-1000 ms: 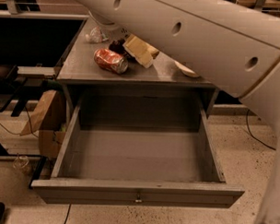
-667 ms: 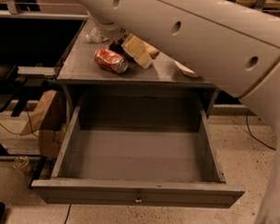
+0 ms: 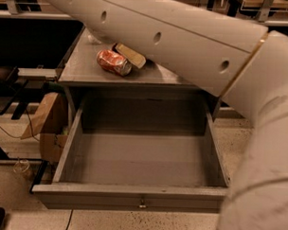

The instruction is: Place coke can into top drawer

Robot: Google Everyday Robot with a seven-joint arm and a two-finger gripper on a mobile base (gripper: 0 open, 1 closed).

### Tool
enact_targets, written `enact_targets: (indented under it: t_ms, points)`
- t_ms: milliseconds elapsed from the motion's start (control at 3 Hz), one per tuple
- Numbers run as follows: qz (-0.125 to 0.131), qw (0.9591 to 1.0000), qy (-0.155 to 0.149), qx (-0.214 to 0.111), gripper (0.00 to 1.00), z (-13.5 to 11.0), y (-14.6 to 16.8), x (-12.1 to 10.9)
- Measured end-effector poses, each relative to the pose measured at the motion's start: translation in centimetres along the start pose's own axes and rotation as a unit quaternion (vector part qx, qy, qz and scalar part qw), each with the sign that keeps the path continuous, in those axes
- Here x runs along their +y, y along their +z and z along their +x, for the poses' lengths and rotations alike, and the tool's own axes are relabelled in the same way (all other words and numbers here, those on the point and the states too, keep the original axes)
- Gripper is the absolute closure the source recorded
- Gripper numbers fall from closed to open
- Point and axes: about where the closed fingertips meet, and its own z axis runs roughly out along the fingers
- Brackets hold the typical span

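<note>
Red and slightly dented, the coke can (image 3: 113,62) lies on its side on the grey worktop (image 3: 79,71), just beside the gripper's tan finger. Below, the top drawer (image 3: 131,200) stands pulled open with nothing inside, so picking and placing remain. The arm (image 3: 175,37) crosses above the can. Its tool lies partly out of sight behind the arm, so I cannot tell whether it is open or closed.

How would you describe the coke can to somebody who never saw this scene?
Start at the grey table above the open top drawer. The coke can lies on its side there, beside the pincer's tan finger; it alone is red and dented. The pincer is partly in view, below the white arm.
</note>
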Motion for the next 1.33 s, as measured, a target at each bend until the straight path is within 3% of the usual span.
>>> enact_targets:
  t_ms: [333, 667, 1333]
  points:
    - [0.018, 0.9986, -0.048, 0.009, 0.0, -0.8, 3.3, -3.6]
    - [0.03, 0.996, -0.085, -0.006, 0.0, -1.7, 5.6, -5.3]
    - [0.036, 0.9882, -0.133, -0.066, 0.0, -4.5, 9.5, -6.7]
